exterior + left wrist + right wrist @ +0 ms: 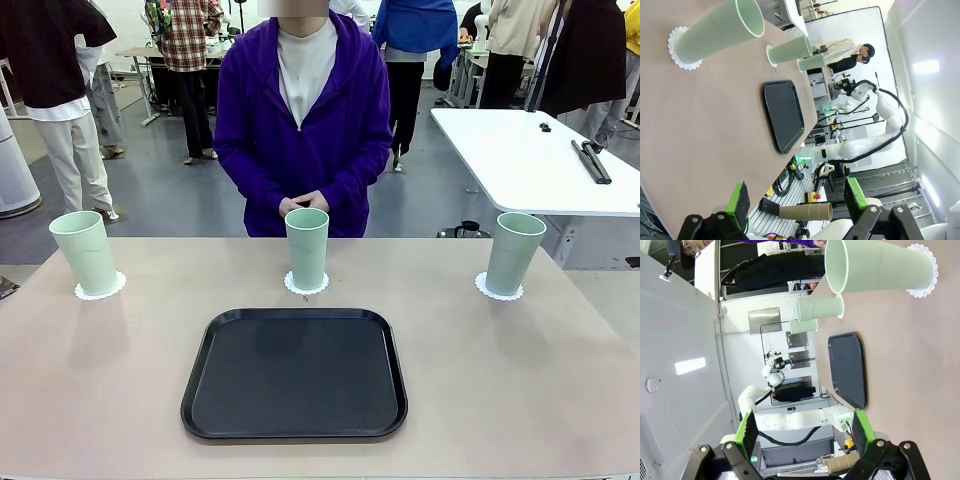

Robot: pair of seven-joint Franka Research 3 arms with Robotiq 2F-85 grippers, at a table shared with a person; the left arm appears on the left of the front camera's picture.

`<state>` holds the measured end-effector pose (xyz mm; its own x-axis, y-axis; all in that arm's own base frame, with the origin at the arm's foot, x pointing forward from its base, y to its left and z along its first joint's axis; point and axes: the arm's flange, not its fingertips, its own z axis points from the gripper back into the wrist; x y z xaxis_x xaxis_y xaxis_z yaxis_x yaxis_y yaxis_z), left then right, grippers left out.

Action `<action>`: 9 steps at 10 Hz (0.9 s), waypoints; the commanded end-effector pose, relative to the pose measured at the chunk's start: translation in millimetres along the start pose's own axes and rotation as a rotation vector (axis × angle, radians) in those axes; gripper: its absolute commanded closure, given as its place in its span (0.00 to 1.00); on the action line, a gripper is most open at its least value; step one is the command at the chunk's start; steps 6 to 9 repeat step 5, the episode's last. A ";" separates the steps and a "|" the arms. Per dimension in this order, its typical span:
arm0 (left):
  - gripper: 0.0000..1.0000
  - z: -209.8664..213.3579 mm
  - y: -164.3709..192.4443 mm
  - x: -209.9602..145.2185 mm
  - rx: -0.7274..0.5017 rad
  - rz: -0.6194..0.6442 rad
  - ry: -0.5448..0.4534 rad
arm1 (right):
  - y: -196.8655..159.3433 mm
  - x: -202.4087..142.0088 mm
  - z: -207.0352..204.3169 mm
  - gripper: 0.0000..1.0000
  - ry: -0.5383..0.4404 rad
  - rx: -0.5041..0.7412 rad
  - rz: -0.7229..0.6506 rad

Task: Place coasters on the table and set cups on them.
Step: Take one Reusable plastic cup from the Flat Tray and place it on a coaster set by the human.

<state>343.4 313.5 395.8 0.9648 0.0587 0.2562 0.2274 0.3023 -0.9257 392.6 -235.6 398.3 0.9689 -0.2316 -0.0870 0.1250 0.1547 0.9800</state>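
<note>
table (120,380): beige-pink
tray (295,373): black, mid-table, ahead of both grippers
coasters (306,286): three, far row, under cups (307,247)

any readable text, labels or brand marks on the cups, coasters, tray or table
None can be read.
cups: plain mint green, no print.
coasters: plain white, no print.
tray: plain black, no label.
table: bare, no marks.
Background equipment in the wrist views: too small and blurred to read.

Three mint cups (307,248) upright on white coasters (100,290), table (520,380).
</note>
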 end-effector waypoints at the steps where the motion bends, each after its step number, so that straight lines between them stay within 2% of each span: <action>1: 0.00 0.9 -1.9 -0.8 0.004 -0.003 -0.004 | 2.1 -1.6 0.5 0.00 0.001 0.003 0.004; 9: 0.00 0.9 -1.9 -0.8 0.004 -0.003 -0.004 | 2.1 -1.6 0.5 0.00 0.001 0.003 0.004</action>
